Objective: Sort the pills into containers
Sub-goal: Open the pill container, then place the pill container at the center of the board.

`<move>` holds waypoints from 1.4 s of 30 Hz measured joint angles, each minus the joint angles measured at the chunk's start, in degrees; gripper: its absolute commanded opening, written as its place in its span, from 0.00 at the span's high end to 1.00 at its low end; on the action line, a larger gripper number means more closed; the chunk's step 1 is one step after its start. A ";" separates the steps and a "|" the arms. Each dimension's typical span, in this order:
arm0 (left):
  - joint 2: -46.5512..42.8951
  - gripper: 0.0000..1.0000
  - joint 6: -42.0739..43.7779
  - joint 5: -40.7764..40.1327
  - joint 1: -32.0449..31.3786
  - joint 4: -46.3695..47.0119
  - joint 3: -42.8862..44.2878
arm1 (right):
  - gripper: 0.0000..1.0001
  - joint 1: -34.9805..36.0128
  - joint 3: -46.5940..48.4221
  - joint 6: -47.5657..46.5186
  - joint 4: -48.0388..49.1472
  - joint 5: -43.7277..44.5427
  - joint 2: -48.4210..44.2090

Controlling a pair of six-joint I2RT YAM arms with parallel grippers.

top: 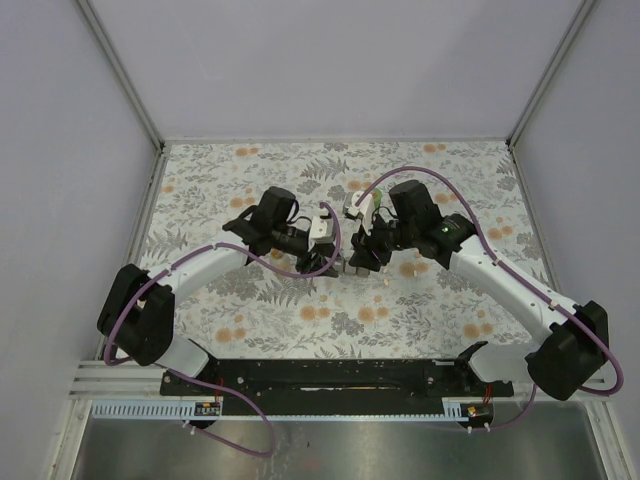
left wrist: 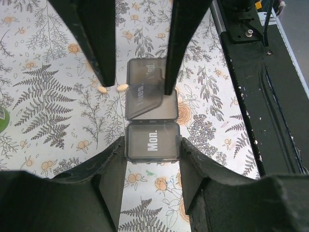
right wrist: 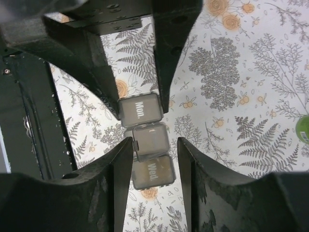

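At the middle of the fern-printed table point(top: 250, 320), seen from above, the two wrists crowd so close that the pill box point(top: 350, 266) shows only as a few grey slivers beneath them. A green thing point(left wrist: 2, 120) is cut off by the frame edge in the left wrist view, and I cannot tell what it is.

The box is held up above the cloth, a short strip of smoky grey cells. The left pincer point(left wrist: 153, 145) is clenched on its end cell, one finger pressed to each side. The right pincer point(right wrist: 154, 141) straddles the middle cell from the opposite direction. Its jaws stand wider than the box, with cloth showing on one side, so it is released and grasps nothing. The middle cell's lid point(left wrist: 144, 92) is tilted up. One right fingertip sits at its edge, though whether it touches I cannot tell, nor whether anything lies inside that cell.

Two pale pills point(left wrist: 122, 87) rest on the cloth below, in the left wrist view appearing just beside the middle cell, the farther one at the other right fingertip.

White lettering reads "Mon." on the gripped cell, "Tues." on the raised lid and "Wed." on the far cell. That last label is half covered by a finger in the left wrist view, but it is clear from the right wrist.
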 measured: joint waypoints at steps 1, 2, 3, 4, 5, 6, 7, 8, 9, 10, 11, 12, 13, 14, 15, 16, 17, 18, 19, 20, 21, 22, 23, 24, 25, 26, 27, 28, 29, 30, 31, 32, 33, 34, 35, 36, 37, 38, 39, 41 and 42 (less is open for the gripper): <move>0.00 1.00 0.13 -0.02 -0.02 0.00 -0.04 | 0.50 0.00 0.00 0.17 0.20 0.31 -0.02; 0.00 1.00 0.24 0.11 -0.07 -0.02 -0.09 | 0.50 0.00 0.00 0.26 0.59 0.68 -0.04; -0.02 1.00 0.33 0.26 -0.17 -0.04 -0.09 | 0.50 0.00 0.00 0.35 0.98 1.55 -0.04; -0.09 1.00 0.42 0.44 -0.37 -0.04 -0.09 | 0.50 -0.02 0.00 0.42 1.18 2.14 -0.04; -0.24 1.00 0.52 0.55 -0.52 -0.04 -0.11 | 0.50 -0.07 0.00 0.50 1.29 2.86 -0.04; -0.48 1.00 0.70 0.70 -0.66 -0.04 -0.13 | 0.50 -0.07 0.00 0.55 1.40 3.28 -0.04; -0.74 1.00 0.81 0.81 -0.72 -0.02 -0.20 | 0.50 -0.07 0.00 0.59 1.42 3.67 -0.04; -1.03 1.00 0.96 1.01 -0.81 -0.02 -0.33 | 0.50 -0.09 0.00 0.61 1.42 4.09 -0.04; -1.25 1.00 1.09 1.14 -0.85 -0.04 -0.44 | 0.50 -0.11 0.00 0.68 1.46 4.59 -0.04; -1.40 1.00 1.27 1.20 -0.92 -0.02 -0.55 | 0.50 -0.20 0.00 0.76 1.51 4.85 -0.04; -1.49 1.00 1.46 1.29 -0.92 0.00 -0.66 | 0.50 -0.31 0.00 0.83 1.68 5.07 -0.04; -1.49 1.00 1.66 1.31 -0.92 0.00 -0.76 | 0.50 -0.39 0.00 0.87 1.77 5.07 -0.04; -1.49 1.00 1.84 1.31 -0.92 0.02 -0.87 | 0.50 -0.57 0.00 0.98 1.81 5.05 -0.04; -1.49 1.00 1.97 1.29 -0.92 0.00 -1.01 | 0.50 -0.70 0.00 1.07 1.81 5.05 -0.02; -1.49 1.00 2.19 1.29 -0.92 -0.02 -1.09 | 0.51 -0.94 0.00 1.22 1.84 5.03 -0.02; -1.49 1.00 2.38 1.29 -0.90 -0.02 -1.11 | 0.50 -1.16 0.00 1.36 1.81 5.01 -0.02; -1.49 1.00 2.54 1.29 -0.90 -0.02 -1.14 | 0.50 -1.38 0.00 1.42 1.86 5.01 -0.02; -1.49 1.00 2.71 1.29 -0.90 -0.02 -1.14 | 0.51 -1.60 0.00 1.55 1.86 4.96 0.00; -1.49 1.00 2.80 1.29 -0.90 -0.02 -1.14 | 0.50 -1.79 0.00 1.62 1.86 4.94 0.04; -1.49 1.00 2.89 1.27 -0.90 -0.02 -1.14 | 0.50 -1.90 0.00 1.66 1.86 4.92 0.15; -1.49 1.00 2.93 1.29 -0.92 -0.02 -1.18 | 0.50 -2.01 0.00 1.70 1.90 4.90 0.31; -1.49 1.00 2.95 1.29 -0.92 -0.02 -1.22 | 0.51 -2.05 0.00 1.84 1.95 4.87 0.48; -1.49 1.00 2.97 1.27 -0.92 0.00 -1.40 | 0.51 -2.10 0.00 1.88 2.01 4.87 0.72; -1.49 1.00 3.04 1.27 -0.92 -0.02 -1.53 | 0.51 -2.10 0.00 1.90 2.03 4.87 0.94; -1.49 1.00 3.13 1.25 -0.92 -0.02 -1.68 | 0.51 -2.12 0.00 1.97 2.05 4.87 1.25; -1.49 1.00 3.19 1.25 -0.92 -0.04 -1.81 | 0.51 -2.12 0.00 2.03 2.12 4.87 1.53; -1.51 1.00 3.23 1.22 -0.92 -0.04 -1.86 | 0.51 -2.12 0.00 2.05 2.16 4.87 1.81; -1.49 1.00 3.30 1.20 -0.92 -0.04 -1.88 | 0.50 -2.12 0.00 2.05 2.16 4.87 2.03; -1.49 1.00 3.37 1.20 -0.92 -0.04 -1.90 | 0.50 -2.12 0.00 2.05 2.19 4.87 2.21; -1.51 1.00 3.41 1.20 -0.92 -0.04 -1.90 | 0.50 -2.14 0.00 2.05 2.19 4.87 2.29; -1.51 1.00 3.52 1.14 -0.96 -0.04 -1.92 | 0.50 -2.14 0.00 2.08 2.19 4.87 2.38; -1.51 1.00 3.72 1.07 -0.96 -0.04 -1.92 | 0.50 -2.14 0.00 2.08 2.19 4.87 2.43; -1.51 1.00 3.80 1.07 -0.96 -0.04 -1.92 | 0.50 -2.14 0.00 2.10 2.19 4.87 2.45; -1.51 1.00 3.85 1.05 -0.96 -0.04 -1.92 | 0.50 -2.14 0.00 2.12 2.21 4.87 2.47; -1.49 1.00 3.85 1.05 -0.96 -0.02 -1.95 | 0.50 -2.14 0.00 2.19 2.19 4.85 2.47; -1.51 1.00 3.85 1.03 -0.96 0.00 -1.99 | 0.49 -2.16 0.00 2.29 2.19 4.81 2.47; -1.51 1.00 3.82 1.03 -0.96 0.17 -2.14 | 0.49 -2.23 0.00 2.40 2.19 4.63 2.47; -1.51 1.00 3.80 1.01 -0.96 0.46 -2.34 | 0.49 -2.34 0.00 2.51 2.19 4.44 2.45; -1.51 1.00 3.74 0.96 -0.96 0.87 -2.62 | 0.48 -2.49 0.00 2.69 2.19 4.31 2.45; -1.51 1.00 3.52 0.72 -0.96 1.31 -3.06 | 0.48 -2.93 0.00 2.95 2.19 3.91 2.29; -1.49 1.00 3.21 0.59 -0.96 1.70 -3.23 | 0.47 -3.13 0.00 3.08 2.19 3.69 2.14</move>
